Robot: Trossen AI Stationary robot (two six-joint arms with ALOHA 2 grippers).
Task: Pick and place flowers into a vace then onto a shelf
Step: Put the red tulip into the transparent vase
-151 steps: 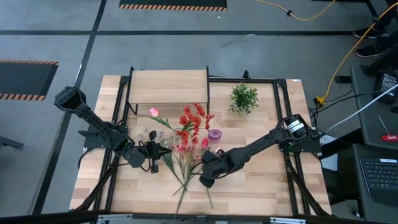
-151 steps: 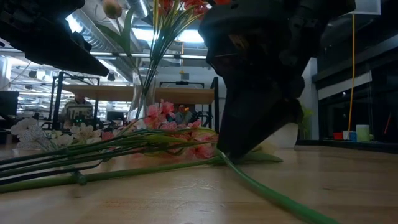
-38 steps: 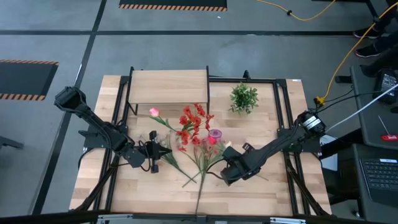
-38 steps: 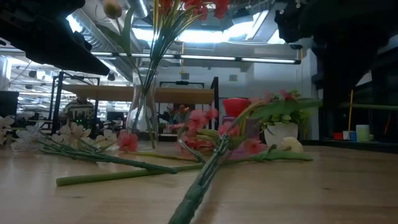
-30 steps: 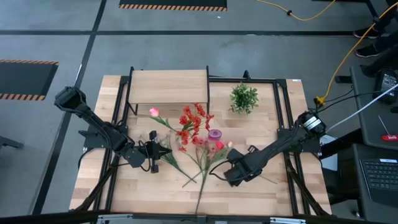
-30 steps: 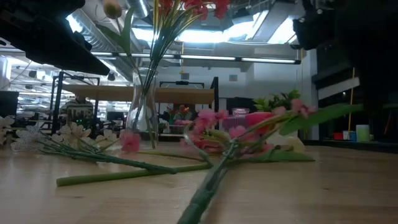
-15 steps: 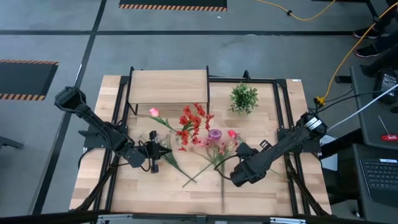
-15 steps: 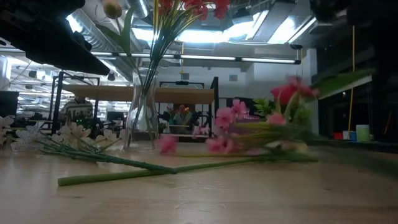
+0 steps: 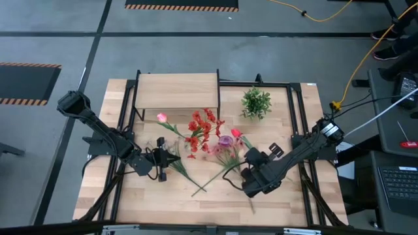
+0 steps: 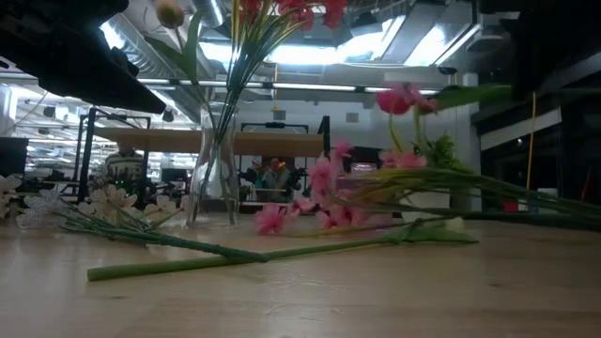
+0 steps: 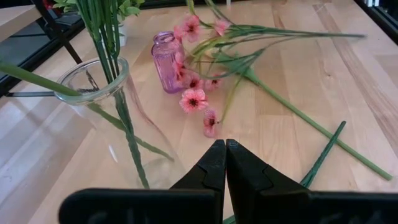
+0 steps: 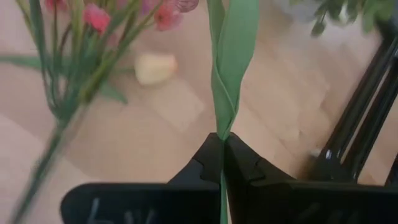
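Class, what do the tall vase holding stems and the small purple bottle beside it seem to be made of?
Tall vase: clear, glossy, probably glass; the stems show through its wall. Small purple bottle: translucent tinted glass or plastic, with shiny highlights; which one, the look leaves open.

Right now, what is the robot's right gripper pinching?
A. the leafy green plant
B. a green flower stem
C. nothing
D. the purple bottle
B: in the right wrist view the right gripper is shut on a green flower stem, lifted above the table.
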